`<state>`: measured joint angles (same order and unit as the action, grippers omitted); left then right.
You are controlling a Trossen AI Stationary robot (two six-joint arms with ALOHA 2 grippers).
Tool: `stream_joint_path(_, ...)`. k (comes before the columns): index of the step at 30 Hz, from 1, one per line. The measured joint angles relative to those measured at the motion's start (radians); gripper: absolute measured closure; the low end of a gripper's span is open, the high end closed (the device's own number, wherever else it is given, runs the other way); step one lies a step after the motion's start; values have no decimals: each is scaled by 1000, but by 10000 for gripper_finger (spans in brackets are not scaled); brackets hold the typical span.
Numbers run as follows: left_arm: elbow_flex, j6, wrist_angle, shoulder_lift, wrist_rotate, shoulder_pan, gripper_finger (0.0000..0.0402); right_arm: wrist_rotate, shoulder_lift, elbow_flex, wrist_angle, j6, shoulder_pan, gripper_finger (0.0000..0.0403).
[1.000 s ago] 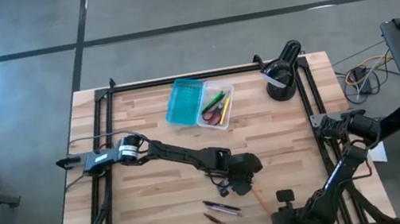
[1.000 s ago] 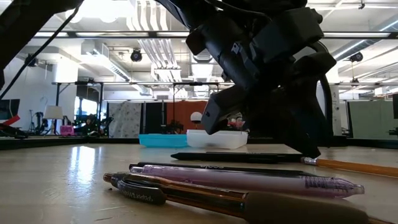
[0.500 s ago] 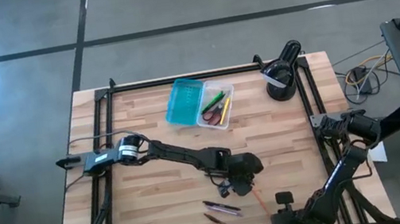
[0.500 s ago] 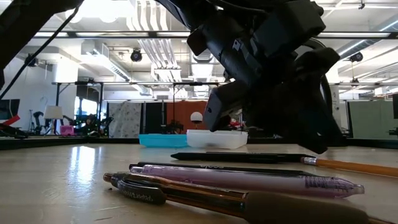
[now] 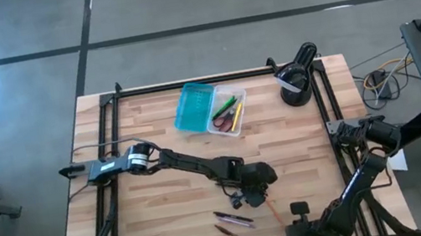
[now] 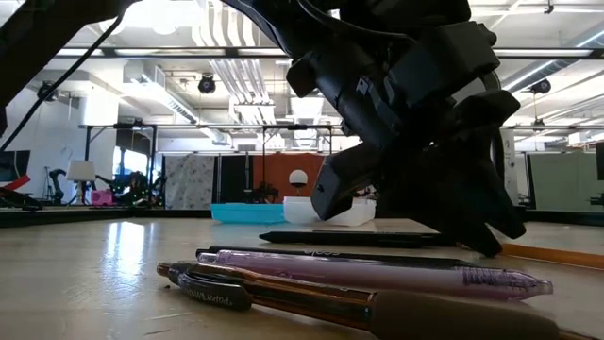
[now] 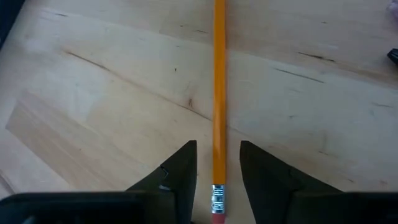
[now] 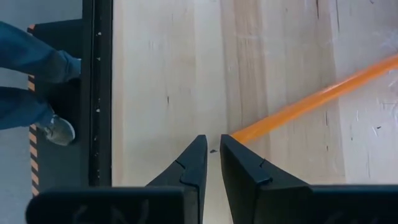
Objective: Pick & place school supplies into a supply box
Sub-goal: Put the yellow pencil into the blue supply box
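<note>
An orange pencil (image 5: 274,209) lies flat on the wooden table. My left gripper (image 7: 217,148) hangs low over its eraser end (image 7: 216,198), open, one finger on either side and apart from it; in the high view it is near the table's middle (image 5: 252,186). Several pens (image 5: 233,223) lie close by toward the near edge, filling the low view (image 6: 377,272). The supply box (image 5: 209,110), turquoise half and clear half, sits open near the far edge with red scissors, a green marker and a yellow pencil in the clear half (image 5: 228,113). My right gripper (image 8: 213,152) waits shut at the near edge.
A black round device (image 5: 297,79) stands at the far right corner. Black rails (image 5: 323,108) frame the table. A person's jeans leg and shoe (image 8: 43,93) show beyond the table edge (image 8: 99,93). Bare wood lies left of the arm.
My left gripper has sunk a little toward the orange pencil, its fingertips coming down close to the table on either side of the eraser end. The pencil and pens have stayed in place.
</note>
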<state>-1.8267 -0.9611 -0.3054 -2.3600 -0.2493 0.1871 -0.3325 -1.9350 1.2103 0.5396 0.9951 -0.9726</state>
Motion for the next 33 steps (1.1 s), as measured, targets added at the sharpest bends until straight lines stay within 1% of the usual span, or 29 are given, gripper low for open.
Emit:
stream_joint_path(8, 0, 3, -1, 0, 1, 0, 294, 23, 0, -20, 1, 0, 0, 365)
stream_joint_path(18, 0, 23, -1, -2, -12, -2, 294, 19, 0, -29, -8, 0, 0, 365)
stream_joint_path(23, -2, 29, 7, -16, -23, -3, 294, 19, 0, -40, -57, 0, 4, 365)
stream_joint_path(33, -3, 45, 10, -18, -24, -3, 294, 14, 0, -56, -58, 22, 6, 365)
